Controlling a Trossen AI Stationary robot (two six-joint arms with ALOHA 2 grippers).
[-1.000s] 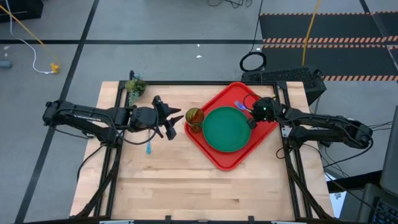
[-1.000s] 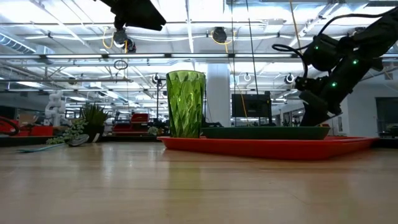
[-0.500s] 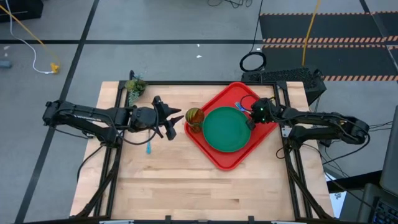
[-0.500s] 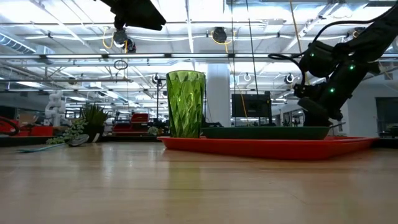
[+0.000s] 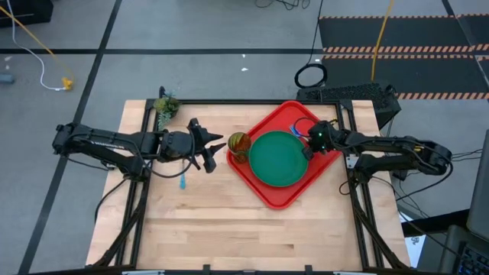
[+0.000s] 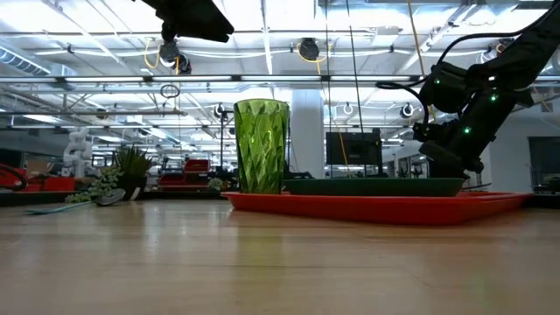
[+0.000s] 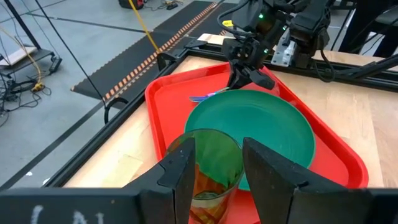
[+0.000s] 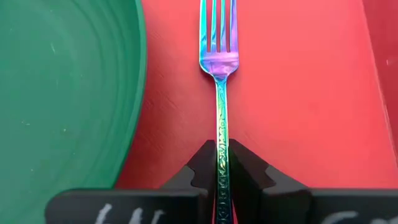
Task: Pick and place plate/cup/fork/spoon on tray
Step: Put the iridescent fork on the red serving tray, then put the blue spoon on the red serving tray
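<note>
The red tray (image 5: 263, 195) lies on the table's right half, with the dark-green plate (image 5: 279, 159) flat in it. The green cup (image 5: 238, 143) stands upright at the tray's left corner (image 7: 208, 171). My right gripper (image 5: 309, 141) is low over the tray's far side beside the plate and is shut on the fork (image 8: 218, 56). My left gripper (image 5: 214, 150) is open and empty, raised just left of the cup. The spoon (image 5: 183, 181) lies on the bare table under my left arm. My right gripper pinches the fork's slim handle (image 8: 221, 140) between its two fingers. The fingers lie along the handle, and the tines (image 8: 217, 22) point away from the gripper. The fork is level, close over the red tray floor beside the plate's rim; whether it touches, I cannot tell.
A small potted plant (image 5: 164, 107) stands at the table's far left corner. Black frame rails (image 5: 137, 176) run along the table's sides. A black ring (image 5: 309, 75) lies on the floor beyond the far edge. Bare wood (image 5: 229, 229) fills the near half.
My right gripper has gone down toward the tray and a little toward the table's left, still shut on the fork. My left arm has kept still.
</note>
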